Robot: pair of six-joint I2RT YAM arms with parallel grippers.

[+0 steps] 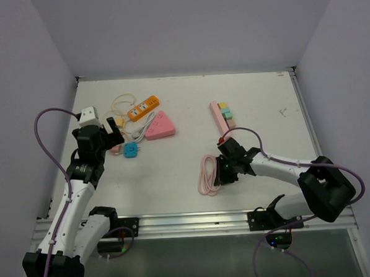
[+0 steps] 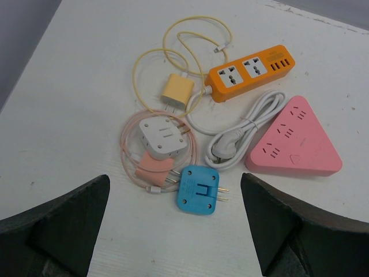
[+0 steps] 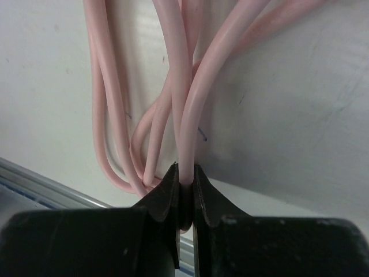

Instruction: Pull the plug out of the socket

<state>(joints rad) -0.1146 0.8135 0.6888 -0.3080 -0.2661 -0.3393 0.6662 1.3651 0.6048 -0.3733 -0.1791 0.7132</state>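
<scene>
My left gripper (image 1: 113, 138) is open and hovers over a cluster of plugs; in the left wrist view its gripper (image 2: 174, 182) is empty above a blue adapter (image 2: 198, 189). Beside it a white adapter (image 2: 163, 137) sits against a peach plug (image 2: 153, 165) with a thin pink cord. A yellow charger (image 2: 177, 90), an orange power strip (image 2: 252, 70) with a white cable and plug (image 2: 239, 137), and a pink triangular socket lie behind. My right gripper (image 1: 219, 172) is shut on a strand of the coiled pink cable (image 3: 187, 104), which also shows in the top view (image 1: 207, 174).
A long pink power strip (image 1: 221, 113) with coloured blocks lies at the middle right. The table's metal front rail (image 1: 195, 220) runs close below the pink coil. Walls enclose the table on three sides.
</scene>
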